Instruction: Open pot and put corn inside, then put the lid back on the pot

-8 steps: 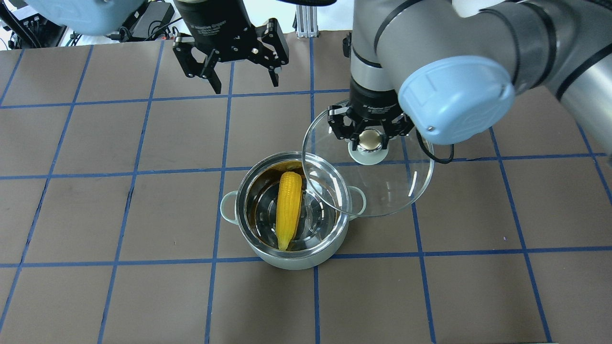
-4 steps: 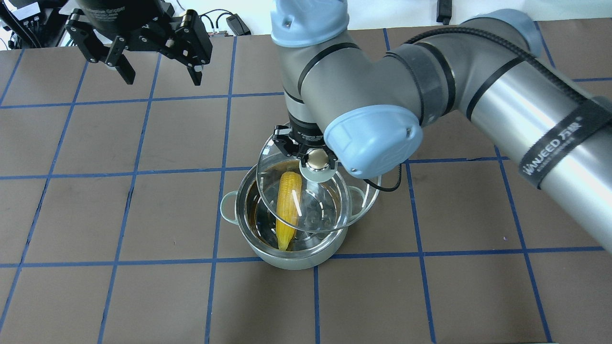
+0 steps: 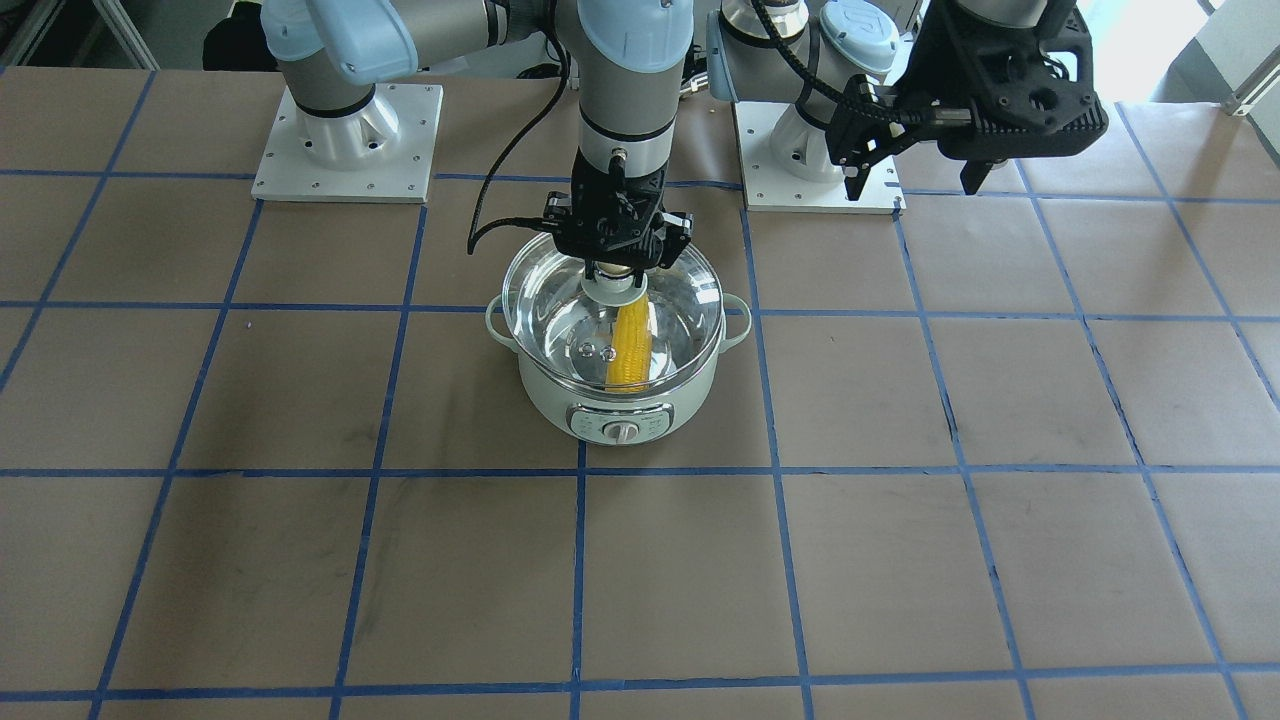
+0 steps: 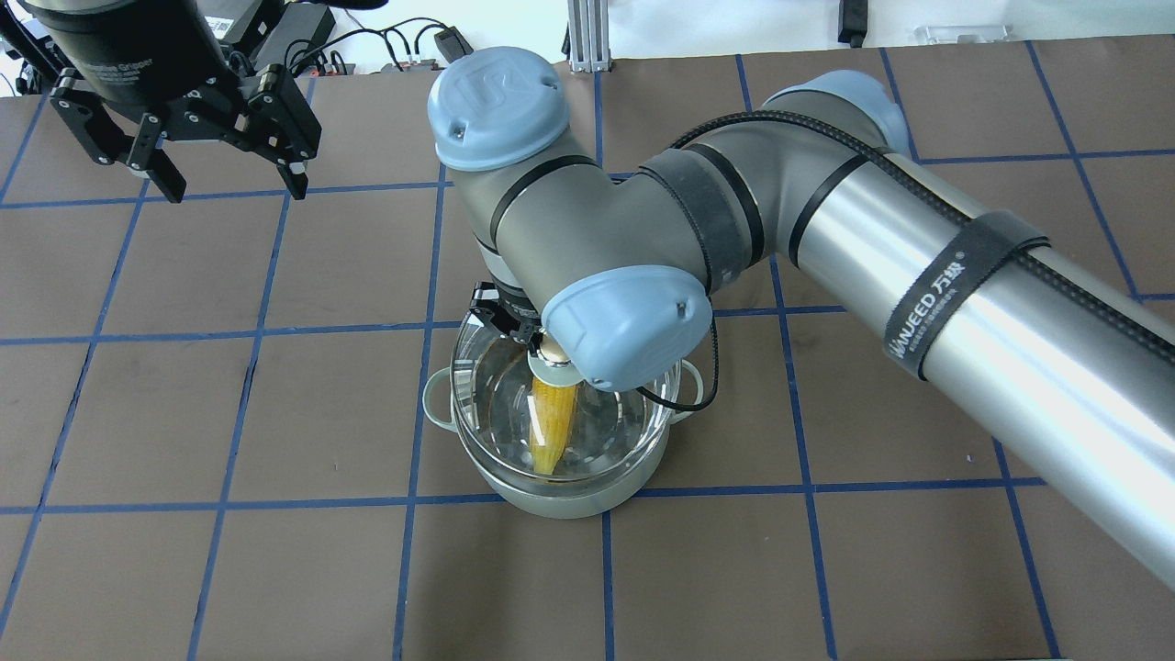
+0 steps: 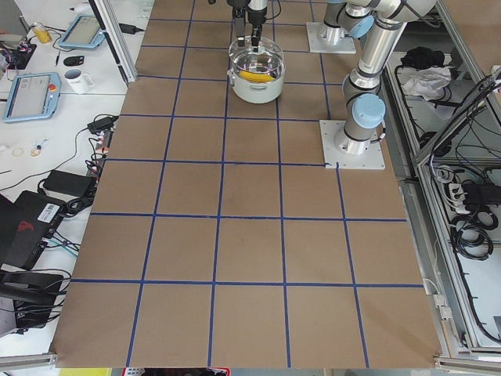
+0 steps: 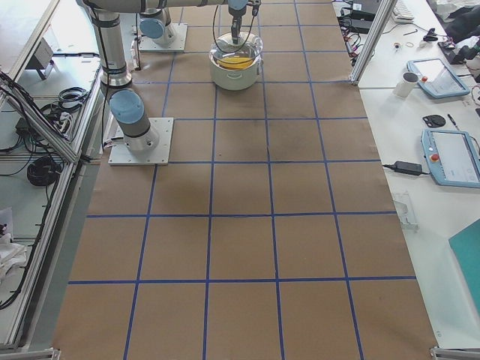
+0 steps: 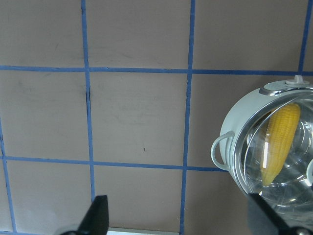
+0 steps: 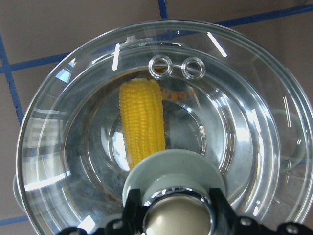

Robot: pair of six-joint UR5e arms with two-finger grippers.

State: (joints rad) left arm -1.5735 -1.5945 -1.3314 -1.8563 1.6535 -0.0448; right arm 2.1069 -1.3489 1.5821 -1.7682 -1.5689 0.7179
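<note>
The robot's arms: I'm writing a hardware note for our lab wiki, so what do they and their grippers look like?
Both arms are silver-grey tubes with pale blue joint caps and black rings. The right arm wears a black strap lettered WANJEED, and a thin black cable loops by its wrist. The left gripper and right gripper are black and two-fingered.

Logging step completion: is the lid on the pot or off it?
On, or nearly: the lid covers the whole mouth of the pot, corn beneath, right gripper shut on it. Fully seated? Cannot tell.
</note>
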